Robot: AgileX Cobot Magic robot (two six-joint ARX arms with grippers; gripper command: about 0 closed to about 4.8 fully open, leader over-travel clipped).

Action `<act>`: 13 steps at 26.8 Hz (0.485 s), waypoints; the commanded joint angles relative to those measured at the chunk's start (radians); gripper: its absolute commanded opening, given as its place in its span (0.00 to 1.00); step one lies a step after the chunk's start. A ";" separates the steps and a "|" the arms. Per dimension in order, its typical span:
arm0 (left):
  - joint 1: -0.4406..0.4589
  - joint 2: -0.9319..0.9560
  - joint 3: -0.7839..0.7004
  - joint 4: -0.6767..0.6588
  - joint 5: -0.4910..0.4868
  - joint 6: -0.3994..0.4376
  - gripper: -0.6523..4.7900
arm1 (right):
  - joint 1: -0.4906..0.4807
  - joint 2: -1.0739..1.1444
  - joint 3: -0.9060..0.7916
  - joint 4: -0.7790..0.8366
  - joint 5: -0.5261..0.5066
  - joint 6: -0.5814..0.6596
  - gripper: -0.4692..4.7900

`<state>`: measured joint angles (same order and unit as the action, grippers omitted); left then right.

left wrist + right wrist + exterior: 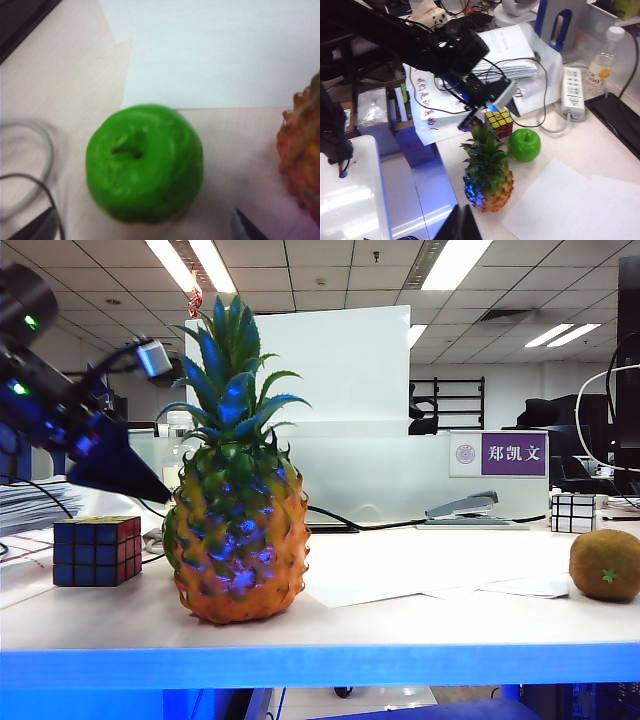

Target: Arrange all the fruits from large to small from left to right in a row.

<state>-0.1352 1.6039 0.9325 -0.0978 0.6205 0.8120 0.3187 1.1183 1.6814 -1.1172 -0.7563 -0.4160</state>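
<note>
Pineapple [238, 530] stands upright near the table's [420, 625] front edge, long axis vertical, crown up; in the right wrist view it leans slightly, crown toward the Rubik's cube [96, 551]. Apple [524, 145] sits upright behind it, stem dimple up, just beside the cube and apart from the pineapple; mostly hidden in the exterior view. Kiwi [605, 565] lies well off to the right near the frame edge, green mark facing the camera, long axis hard to tell.

Left gripper [145, 227] hangs over the apple with its fingers spread wide either side, holding nothing. Right gripper [460, 225]: only a dark tip shows in its wrist view, high over the front edge, pressed together, empty.

No containers on the table. Open room: bare tabletop and paper sheets [440, 588] between pineapple and kiwi. Stapler [465, 508] and small black-and-white cube [574, 512] sit along the back.
</note>
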 commanded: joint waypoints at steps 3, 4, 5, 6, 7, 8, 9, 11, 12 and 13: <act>-0.016 0.039 0.004 0.137 0.009 -0.001 1.00 | 0.002 -0.007 0.004 0.000 -0.005 0.001 0.07; -0.017 0.045 0.004 0.142 0.000 0.000 1.00 | 0.002 -0.006 0.004 0.000 -0.004 0.001 0.07; -0.017 0.055 0.004 0.145 0.001 0.000 1.00 | 0.002 -0.006 0.004 0.000 -0.004 0.001 0.07; -0.017 0.062 0.004 0.144 0.001 -0.001 1.00 | 0.002 -0.006 0.004 0.002 -0.003 0.000 0.07; -0.017 0.072 0.004 0.148 0.001 0.000 1.00 | 0.002 -0.005 0.004 0.007 -0.002 0.001 0.07; -0.019 0.083 0.004 0.156 0.002 0.000 1.00 | 0.002 -0.003 0.004 0.013 -0.001 0.004 0.07; -0.021 0.096 0.004 0.168 0.002 0.000 1.00 | 0.002 -0.002 0.004 0.018 -0.002 0.013 0.07; -0.027 0.124 0.004 0.196 0.007 -0.003 1.00 | 0.002 0.004 0.004 0.024 0.000 0.020 0.07; -0.027 0.136 0.004 0.211 0.008 -0.012 1.00 | 0.002 0.005 0.004 0.023 0.000 0.020 0.07; -0.032 0.150 0.004 0.229 0.006 -0.019 1.00 | 0.002 0.009 0.004 0.024 0.000 0.021 0.07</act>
<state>-0.1635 1.7435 0.9329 0.0929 0.6197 0.8074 0.3183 1.1271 1.6810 -1.1110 -0.7532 -0.4007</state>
